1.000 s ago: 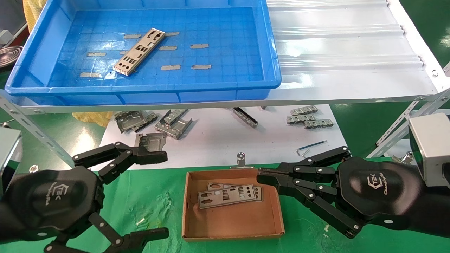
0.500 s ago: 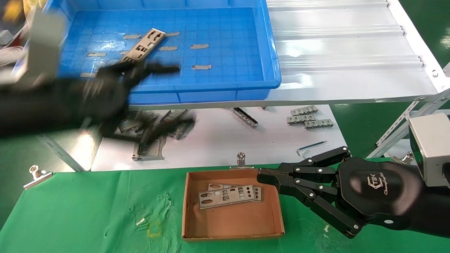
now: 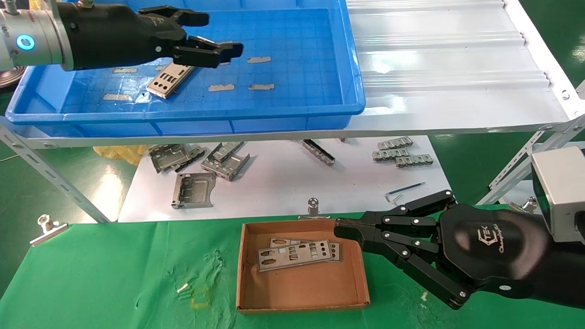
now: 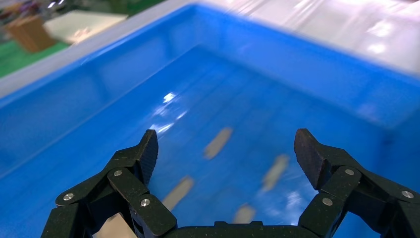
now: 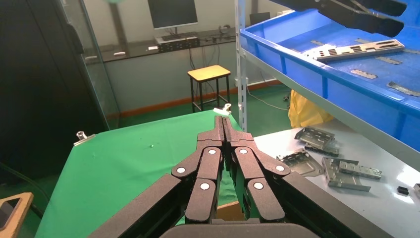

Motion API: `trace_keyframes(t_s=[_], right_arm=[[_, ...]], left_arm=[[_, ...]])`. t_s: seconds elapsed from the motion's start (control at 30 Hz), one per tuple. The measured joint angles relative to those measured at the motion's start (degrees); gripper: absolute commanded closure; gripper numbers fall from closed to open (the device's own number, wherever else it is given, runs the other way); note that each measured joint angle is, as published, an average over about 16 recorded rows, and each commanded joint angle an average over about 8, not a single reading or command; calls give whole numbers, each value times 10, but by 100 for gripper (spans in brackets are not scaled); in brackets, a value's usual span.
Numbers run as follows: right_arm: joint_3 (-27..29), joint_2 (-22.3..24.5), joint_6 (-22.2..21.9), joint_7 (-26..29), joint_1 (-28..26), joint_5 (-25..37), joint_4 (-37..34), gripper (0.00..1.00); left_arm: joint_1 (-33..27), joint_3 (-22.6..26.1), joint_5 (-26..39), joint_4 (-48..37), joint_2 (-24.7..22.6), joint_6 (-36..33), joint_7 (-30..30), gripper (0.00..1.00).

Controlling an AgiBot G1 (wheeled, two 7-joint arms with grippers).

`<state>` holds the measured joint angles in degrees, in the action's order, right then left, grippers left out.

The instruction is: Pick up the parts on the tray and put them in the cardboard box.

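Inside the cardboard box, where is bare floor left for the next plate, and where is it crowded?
The cardboard box is bare across its near half, from the front wall up to the two plates. Those plates overlap along the far wall. The shut right pincer sits over the far right corner; the open left pincer is over the tray.

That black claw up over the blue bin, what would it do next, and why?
Probably lower onto the thin silver-grey punched metal plate and close on it. The left tool hangs open above the big shallow blue plastic tray, over that plate's far end, holding nothing. Two such plates already lie in the small brown cardboard box. The right tool sits shut beside the box.
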<state>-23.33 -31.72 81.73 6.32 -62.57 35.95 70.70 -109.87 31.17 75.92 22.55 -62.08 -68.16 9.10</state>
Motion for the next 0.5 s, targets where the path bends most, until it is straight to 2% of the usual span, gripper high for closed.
trace_keyframes(t_s=[0.23,0.27,0.5], right_arm=[[0,0,0,0,0,0,0,6],[0,0,0,0,0,0,0,0],[0,0,0,0,0,0,0,0]], left_arm=[[-40,13,27,-94,-23,27,-35,0],[-44,14,29,-103,-25,30,-39,0],[-58,19,40,-153,-37,53,-61,0]])
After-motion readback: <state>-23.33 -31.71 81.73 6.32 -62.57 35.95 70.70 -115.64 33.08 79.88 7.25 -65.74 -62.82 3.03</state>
